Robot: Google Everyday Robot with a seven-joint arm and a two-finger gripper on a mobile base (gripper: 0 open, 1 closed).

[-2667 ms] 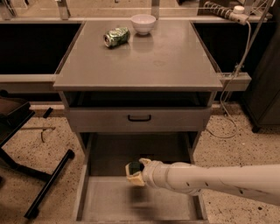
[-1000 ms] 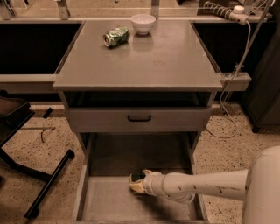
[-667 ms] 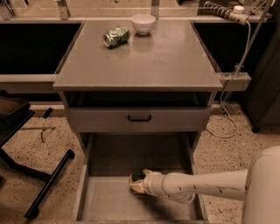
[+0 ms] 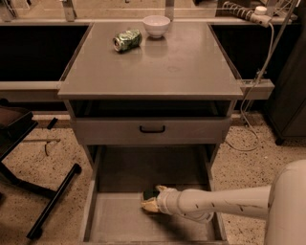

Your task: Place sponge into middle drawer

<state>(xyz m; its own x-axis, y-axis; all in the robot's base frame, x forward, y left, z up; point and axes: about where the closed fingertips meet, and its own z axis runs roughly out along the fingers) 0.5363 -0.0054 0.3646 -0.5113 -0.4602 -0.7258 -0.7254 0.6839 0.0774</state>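
At the lower left of the frame a black chair base [image 4: 50, 210] sprawls on the speckled floor. To its right stands the grey cabinet, whose flat worktop [image 4: 158, 67] carries a crushed green can [image 4: 126, 40] and, to the right of that, a small white bowl [image 4: 157, 25] at the top centre. Below the worktop sits a grey drawer front [image 4: 152, 130] with a black handle. Lower down, the wide grey metal middle drawer [image 4: 114, 220] is pulled out towards me, its floor bare on the left. Near the centre of that tray is the small yellow sponge with a dark green scrub layer [image 4: 148, 194], low over the floor; I cannot tell whether it touches. I would expect it to be light, soft and squashy, not slippery or fragile, so a pinch across its short sides is all it needs. That seems to have been the hold here: the cream gripper [image 4: 150, 201] is opening its fingers [image 4: 160, 190] at the sponge, green layer uppermost. The white arm [image 4: 224, 203] reaches in from the lower right, lying almost level and angled slightly down over the drawer's right side, with the wrist pointing left. A white power strip [image 4: 244, 12] lies at the upper right.
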